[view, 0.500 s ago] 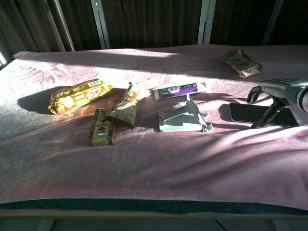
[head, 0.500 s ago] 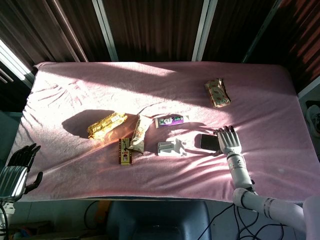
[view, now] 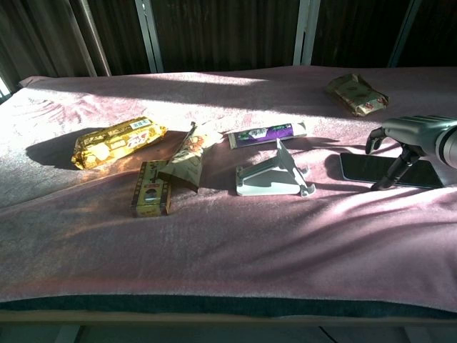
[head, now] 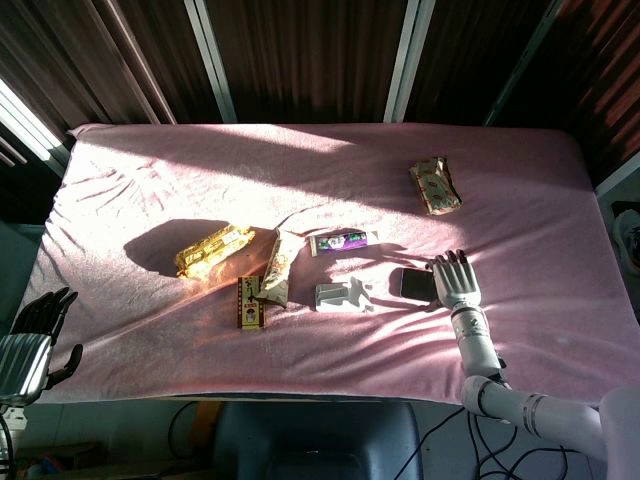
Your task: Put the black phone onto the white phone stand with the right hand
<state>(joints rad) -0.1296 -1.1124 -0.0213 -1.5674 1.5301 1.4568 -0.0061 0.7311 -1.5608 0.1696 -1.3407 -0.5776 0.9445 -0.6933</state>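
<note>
At right of frame, the right hand [view: 418,139] hovers over the flat black phone [view: 378,170], fingers [view: 391,171] spread wide, empty, poised to grasp the phone.

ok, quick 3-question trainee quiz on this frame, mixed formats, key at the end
1. True or false: the black phone already sits on the white phone stand.
2. Multiple choice: what lies directly behind the stand, farther from the robot? A) purple tube B) gold snack bag C) small brown box
3. Short answer: where is the right hand relative to the phone?

Key:
1. False. The phone lies flat on the pink cloth, to the right of the stand.
2. A
3. Over the phone, with fingers reaching down to it; the phone is not lifted.
</note>
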